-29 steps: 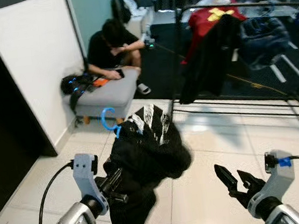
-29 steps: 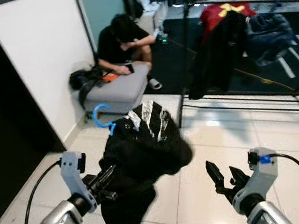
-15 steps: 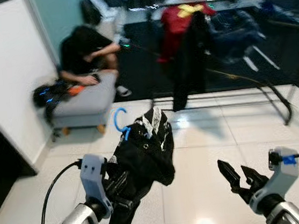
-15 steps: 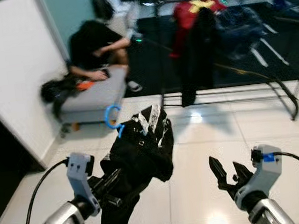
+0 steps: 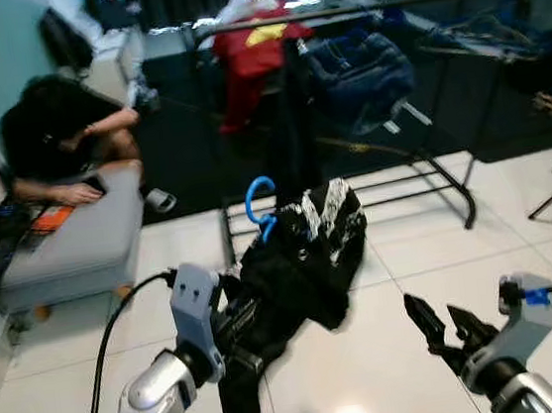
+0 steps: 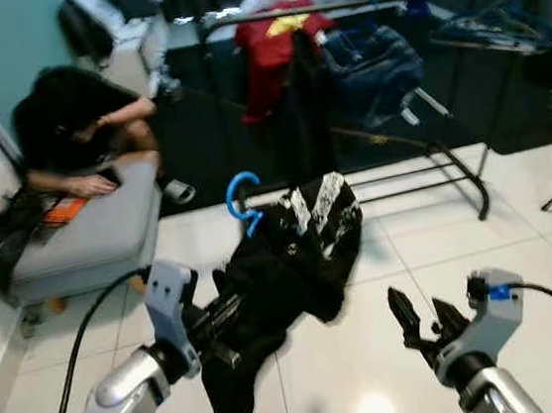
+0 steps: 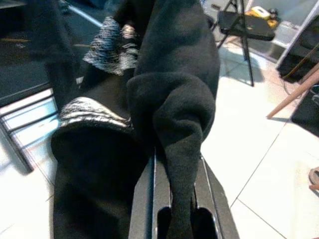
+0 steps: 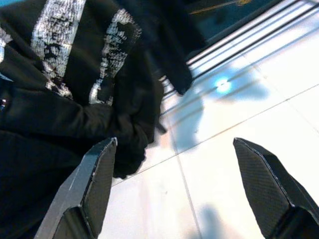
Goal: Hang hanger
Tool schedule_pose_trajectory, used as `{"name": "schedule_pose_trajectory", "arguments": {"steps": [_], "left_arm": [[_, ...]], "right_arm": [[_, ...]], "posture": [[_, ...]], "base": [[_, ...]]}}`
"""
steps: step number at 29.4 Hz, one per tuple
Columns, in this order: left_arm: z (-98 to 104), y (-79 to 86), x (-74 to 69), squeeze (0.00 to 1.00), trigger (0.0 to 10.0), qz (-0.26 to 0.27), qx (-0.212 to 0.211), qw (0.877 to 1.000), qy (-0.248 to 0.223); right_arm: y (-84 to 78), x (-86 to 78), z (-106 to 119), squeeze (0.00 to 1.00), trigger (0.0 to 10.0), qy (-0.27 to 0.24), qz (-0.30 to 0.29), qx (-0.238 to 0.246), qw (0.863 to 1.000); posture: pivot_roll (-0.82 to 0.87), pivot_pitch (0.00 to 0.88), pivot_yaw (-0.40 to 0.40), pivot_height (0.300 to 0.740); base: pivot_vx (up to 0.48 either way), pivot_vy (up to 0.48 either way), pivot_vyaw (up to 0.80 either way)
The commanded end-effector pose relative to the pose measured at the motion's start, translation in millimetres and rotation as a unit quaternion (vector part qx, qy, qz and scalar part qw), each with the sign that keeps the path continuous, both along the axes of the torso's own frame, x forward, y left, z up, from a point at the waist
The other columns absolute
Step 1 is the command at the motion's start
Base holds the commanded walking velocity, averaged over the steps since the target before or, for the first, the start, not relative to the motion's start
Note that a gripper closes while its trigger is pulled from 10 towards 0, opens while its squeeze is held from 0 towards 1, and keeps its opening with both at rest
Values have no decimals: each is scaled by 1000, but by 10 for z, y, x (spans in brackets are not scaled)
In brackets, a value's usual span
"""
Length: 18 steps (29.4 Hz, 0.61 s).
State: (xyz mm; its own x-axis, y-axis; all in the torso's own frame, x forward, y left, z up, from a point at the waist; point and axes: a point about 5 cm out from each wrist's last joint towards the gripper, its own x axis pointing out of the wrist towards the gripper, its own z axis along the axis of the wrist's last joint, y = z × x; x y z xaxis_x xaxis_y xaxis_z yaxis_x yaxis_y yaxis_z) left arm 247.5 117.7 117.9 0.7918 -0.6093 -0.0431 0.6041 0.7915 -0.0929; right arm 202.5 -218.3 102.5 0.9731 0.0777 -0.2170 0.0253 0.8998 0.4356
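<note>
The left gripper (image 5: 241, 322) held the black garment (image 5: 294, 274) on its blue hanger (image 5: 259, 204) at frame centre, fingers clamped on fabric. The right gripper (image 5: 442, 332) stood wide, holding nothing. The rack (image 5: 334, 10) at top remained unreached; hanging was not done.

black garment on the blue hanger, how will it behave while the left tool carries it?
Likely floppy: the black garment droops in folds below the left tool. Probably swings when moved, since it hangs free. The blue hanger hook looks stiff.
</note>
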Motion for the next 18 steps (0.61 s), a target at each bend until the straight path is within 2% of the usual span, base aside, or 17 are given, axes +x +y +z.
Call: {"name": "schedule_pose_trajectory", "arguments": {"steps": [1, 11, 18], "left_arm": [[65, -3, 8, 0, 10000, -5, 1, 1000, -17], [94, -31, 17, 0, 10000, -14, 2, 1000, -20], [172, -161, 34, 0, 10000, -29, -13, 999, -25]], "right_arm": [[-3, 3, 3, 0, 10000, -2, -2, -8, 1000], [16, 20, 2, 0, 10000, -3, 3, -8, 1000], [18, 21, 6, 0, 10000, -6, 3, -8, 1000]], "posture": [[-109, 6, 49, 740], [-107, 0, 52, 740], [-112, 0, 58, 740]], "base": [[480, 0, -769], [471, 0, -769], [468, 0, -769]]}}
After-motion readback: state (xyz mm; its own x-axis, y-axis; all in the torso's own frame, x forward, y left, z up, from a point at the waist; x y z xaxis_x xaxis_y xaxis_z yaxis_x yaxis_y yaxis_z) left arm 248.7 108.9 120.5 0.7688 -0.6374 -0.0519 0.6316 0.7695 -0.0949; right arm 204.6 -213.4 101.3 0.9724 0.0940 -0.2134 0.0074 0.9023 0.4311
